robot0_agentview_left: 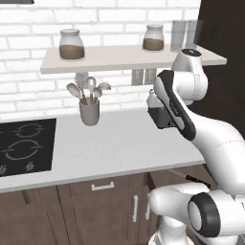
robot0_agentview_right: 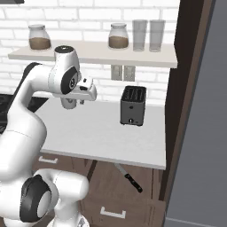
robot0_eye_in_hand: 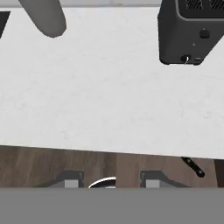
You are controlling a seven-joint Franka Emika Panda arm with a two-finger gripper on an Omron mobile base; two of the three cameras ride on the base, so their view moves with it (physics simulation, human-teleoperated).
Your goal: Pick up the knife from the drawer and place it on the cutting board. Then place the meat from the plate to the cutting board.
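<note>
- Left base view: white arm lower right, its hand (robot0_agentview_left: 160, 117) mid-right of frame above the pale tabletop (robot0_agentview_left: 119, 143). Utensil holder (robot0_agentview_left: 89, 111) centre-left, black cooktop (robot0_agentview_left: 24, 148) at left edge. Knife (robot0_agentview_left: 191, 178) pokes out lower right, below the tabletop edge.
- Right base view: hand (robot0_agentview_right: 77, 103) upper left over the tabletop; black toaster (robot0_agentview_right: 133, 105) centre. Knife lies lower centre in the open drawer (robot0_agentview_right: 128, 195), black handle toward the bottom right.
- Hand view: two fingertips (robot0_eye_in_hand: 72, 180) at bottom, apart with nothing between them. Toaster upper right, knife handle lower right.
</note>
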